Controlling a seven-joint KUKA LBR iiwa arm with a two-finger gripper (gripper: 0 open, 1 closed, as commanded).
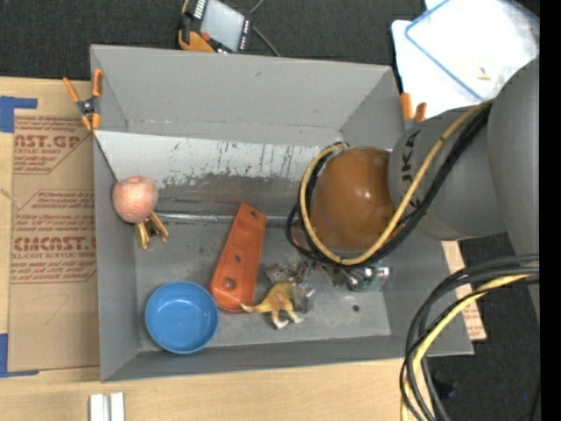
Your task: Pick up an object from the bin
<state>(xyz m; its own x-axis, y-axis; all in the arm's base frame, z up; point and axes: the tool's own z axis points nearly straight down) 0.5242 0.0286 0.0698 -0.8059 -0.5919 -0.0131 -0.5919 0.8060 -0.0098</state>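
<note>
Grey metal bin (263, 86) viewed from above; four loose things are counted on its floor, none heaped

Arm (473, 174) is seen entering from the right; its wrist is capped by a rounded orange-brown cover (351, 200), around which yellow and black cables (307, 191) are looped; gripper (296, 283) is placed just below that cover, low over the floor, right of centre; only a dark cluster of metal parts is made out there, so whether it is wide or narrow cannot be told, and no hold on anything can be confirmed

Small tan toy animal (279, 303) is noted near the front wall, right of centre, lying at the gripper's tip; whether the two touch cannot be judged

Orange flat block (239, 257), pierced by two holes, is laid slantwise in the middle of the floor; its lower end is found just beside the toy animal

Blue bowl (181, 317) is set upright in the front left corner, near the block's lower end

Pink round toy (134, 198) with small orange legs is seen at the left wall, well apart from the gripper
</note>
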